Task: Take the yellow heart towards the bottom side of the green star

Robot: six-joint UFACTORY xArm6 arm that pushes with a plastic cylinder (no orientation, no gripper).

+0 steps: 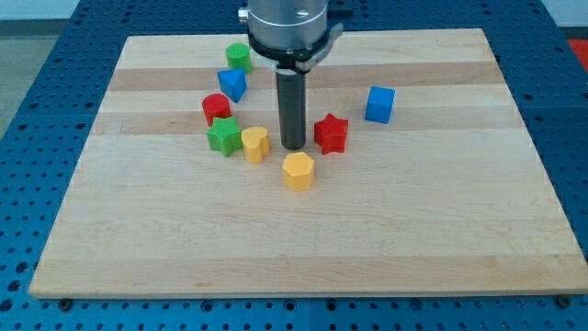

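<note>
The yellow heart [255,144] lies on the wooden board, touching the right side of the green star [223,136]. My tip [292,145] stands just to the right of the yellow heart, with a small gap between them. It is left of the red star [331,133] and above the yellow hexagon [298,171].
A red cylinder [216,108] sits just above the green star. A blue triangle block [232,85] and a green cylinder [239,58] lie further up. A blue cube [379,104] is at the right. The board [413,230] rests on a blue perforated table.
</note>
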